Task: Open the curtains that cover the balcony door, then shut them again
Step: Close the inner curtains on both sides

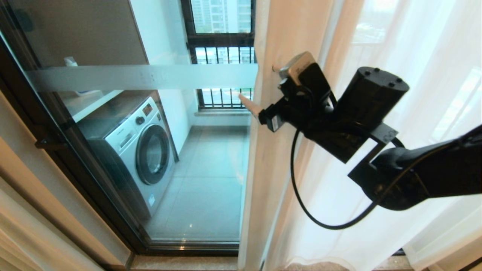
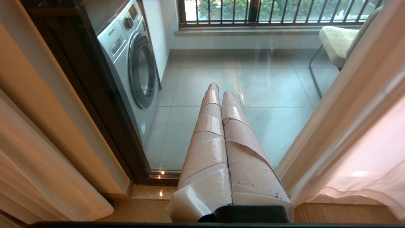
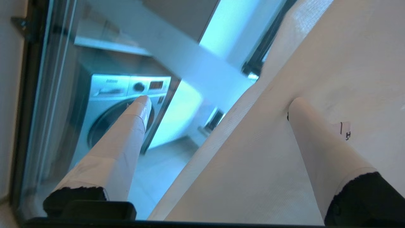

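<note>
**Right gripper spread wide at the curtain's edge, glass door uncovered on the left**

We see the sheer white curtains (image 1: 380,113) gathered to the right side of the head view, falling in soft vertical folds to the floor, with a thicker beige drape (image 1: 263,169) hanging at their leading edge. To the left of that edge the balcony door (image 1: 124,77), a tall glass panel in a dark metal frame with a frosted white band across it, stands uncovered. Through the glass we make out a white front-loading washing machine (image 1: 139,146), a grey tiled balcony floor (image 1: 211,188) and a black-railed outer window (image 1: 222,56) beyond.

Our right gripper (image 1: 260,92) is raised on its black arm in front of the drape's edge. Its jaws stand wide apart and grip nothing: in the right wrist view one tape-wrapped finger (image 3: 126,136) lies on the glass side, over the washing machine, while the other finger (image 3: 316,142) lies against the beige fabric, and the drape's edge runs between the two. We cannot tell whether either finger presses into the cloth.

Our left gripper (image 2: 220,95) hangs low in front of the door, its two tape-wrapped fingers closed together with nothing between them, pointing at the glass near the bottom frame. Beside it the drape slants down to the wooden floor (image 2: 345,213)
</note>
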You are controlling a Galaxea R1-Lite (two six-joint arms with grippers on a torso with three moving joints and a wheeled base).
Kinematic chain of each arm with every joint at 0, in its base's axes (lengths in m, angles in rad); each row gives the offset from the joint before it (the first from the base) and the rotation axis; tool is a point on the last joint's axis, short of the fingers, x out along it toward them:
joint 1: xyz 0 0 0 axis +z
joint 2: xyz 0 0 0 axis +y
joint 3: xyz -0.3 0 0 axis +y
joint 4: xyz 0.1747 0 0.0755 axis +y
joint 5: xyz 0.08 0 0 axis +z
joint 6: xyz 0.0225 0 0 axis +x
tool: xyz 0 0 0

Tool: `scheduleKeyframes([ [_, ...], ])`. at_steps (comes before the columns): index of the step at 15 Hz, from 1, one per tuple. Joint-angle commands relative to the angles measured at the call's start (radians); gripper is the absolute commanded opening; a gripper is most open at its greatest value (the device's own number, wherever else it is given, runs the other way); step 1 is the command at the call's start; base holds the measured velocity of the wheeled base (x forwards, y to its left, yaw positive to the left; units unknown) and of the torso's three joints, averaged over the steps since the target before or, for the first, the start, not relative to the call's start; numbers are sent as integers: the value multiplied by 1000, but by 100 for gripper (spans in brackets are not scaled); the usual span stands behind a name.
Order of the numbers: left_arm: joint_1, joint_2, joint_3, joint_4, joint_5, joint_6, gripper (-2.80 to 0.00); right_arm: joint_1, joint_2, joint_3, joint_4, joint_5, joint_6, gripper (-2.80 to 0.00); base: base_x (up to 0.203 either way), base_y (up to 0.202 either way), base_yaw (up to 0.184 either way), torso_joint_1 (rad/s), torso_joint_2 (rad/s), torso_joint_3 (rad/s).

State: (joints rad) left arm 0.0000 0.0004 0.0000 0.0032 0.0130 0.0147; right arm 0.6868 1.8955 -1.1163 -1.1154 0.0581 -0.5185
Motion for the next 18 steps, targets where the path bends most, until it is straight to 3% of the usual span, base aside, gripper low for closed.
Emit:
scheduleKeyframes([
  [1,0,0,0,0,1,1,-280,1,-88,109,-17,1,-3,0,0,0,0,0,0,0],
  [9,0,1,0,0,1,1,-280,0,-298,492,-35,0,-3,0,0,0,0,0,0,0],
  [14,0,1,0,0,-1,1,-280,0,-424,695,-32,-43,-2,0,0,0,0,0,0,0],
  [15,0,1,0,0,-1,0,-280,0,-446,724,-31,-44,0,-280,0,0,0,0,0,0],
  [18,0,0,0,0,1,1,-280,0,-501,803,-21,-57,3,-280,0,0,0,0,0,0],
])
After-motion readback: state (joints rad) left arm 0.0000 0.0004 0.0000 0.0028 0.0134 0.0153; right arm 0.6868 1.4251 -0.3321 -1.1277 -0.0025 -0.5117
